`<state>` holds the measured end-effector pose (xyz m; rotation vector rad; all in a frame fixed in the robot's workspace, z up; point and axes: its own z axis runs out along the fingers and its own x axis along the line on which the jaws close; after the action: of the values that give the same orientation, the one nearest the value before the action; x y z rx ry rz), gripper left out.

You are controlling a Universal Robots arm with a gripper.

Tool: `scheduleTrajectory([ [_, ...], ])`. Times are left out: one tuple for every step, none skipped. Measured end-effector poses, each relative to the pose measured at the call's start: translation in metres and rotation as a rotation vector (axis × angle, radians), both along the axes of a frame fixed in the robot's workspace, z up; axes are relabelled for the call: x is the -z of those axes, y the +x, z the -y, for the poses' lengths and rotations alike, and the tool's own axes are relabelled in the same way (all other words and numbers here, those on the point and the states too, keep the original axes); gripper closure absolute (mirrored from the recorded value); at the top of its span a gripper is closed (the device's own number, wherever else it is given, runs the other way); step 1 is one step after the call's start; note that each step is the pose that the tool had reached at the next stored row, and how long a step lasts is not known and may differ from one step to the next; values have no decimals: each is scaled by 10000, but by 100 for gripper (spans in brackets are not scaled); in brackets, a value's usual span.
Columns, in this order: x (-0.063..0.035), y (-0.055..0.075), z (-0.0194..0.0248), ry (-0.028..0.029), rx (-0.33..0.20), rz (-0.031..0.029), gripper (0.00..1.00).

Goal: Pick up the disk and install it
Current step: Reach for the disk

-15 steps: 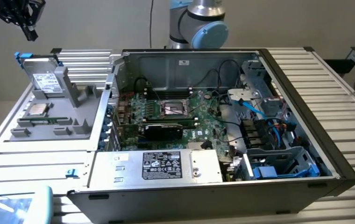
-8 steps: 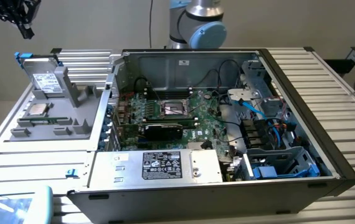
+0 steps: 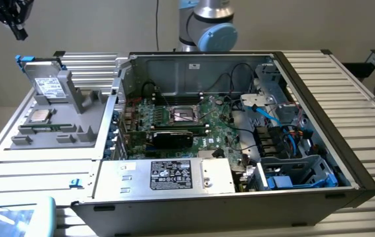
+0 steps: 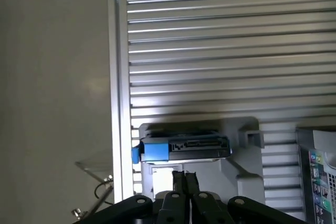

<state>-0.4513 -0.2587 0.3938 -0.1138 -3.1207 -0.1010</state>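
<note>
The disk [image 3: 48, 87], silver-grey with a white label and a blue carrier frame, stands propped in a grey fixture [image 3: 56, 123] on the slatted table, at the exterior view's left. In the wrist view the disk [image 4: 184, 148] appears end-on, its blue frame and connector edge facing the camera. My gripper [image 3: 20, 33] hangs high above the disk at the exterior view's upper left, apart from it. My gripper [image 4: 185, 178] has its two dark fingers pressed together, shut, with nothing between them.
An open computer case [image 3: 345, 148] fills the middle and the exterior view's right, with a motherboard [image 3: 187, 118], a silver power supply with black label [image 3: 174, 175] and a drive cage with blue parts [image 3: 299, 173]. A small square CPU chip [image 3: 39, 116] lies on the fixture.
</note>
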Motion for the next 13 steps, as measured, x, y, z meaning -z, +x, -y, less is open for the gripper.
scheduleTrajectory([
  [3,-33,-14,-6,0,1,89],
  [7,-66,-28,-11,1,3,89],
  [9,-101,-44,-16,1,4,89],
  [11,-131,-62,-22,1,5,89],
  [11,-154,-83,-29,-1,5,89],
  [11,-170,-105,-39,-1,5,89],
  [11,-180,-133,-51,-1,6,89],
  [11,-188,-163,-64,-1,7,89],
  [11,-195,-193,-79,-2,8,89],
  [11,-204,-223,-96,-5,8,89],
  [12,-220,-246,-106,-6,9,89],
  [11,-239,-256,-107,-6,10,89],
  [11,-246,-259,-107,-5,10,89],
])
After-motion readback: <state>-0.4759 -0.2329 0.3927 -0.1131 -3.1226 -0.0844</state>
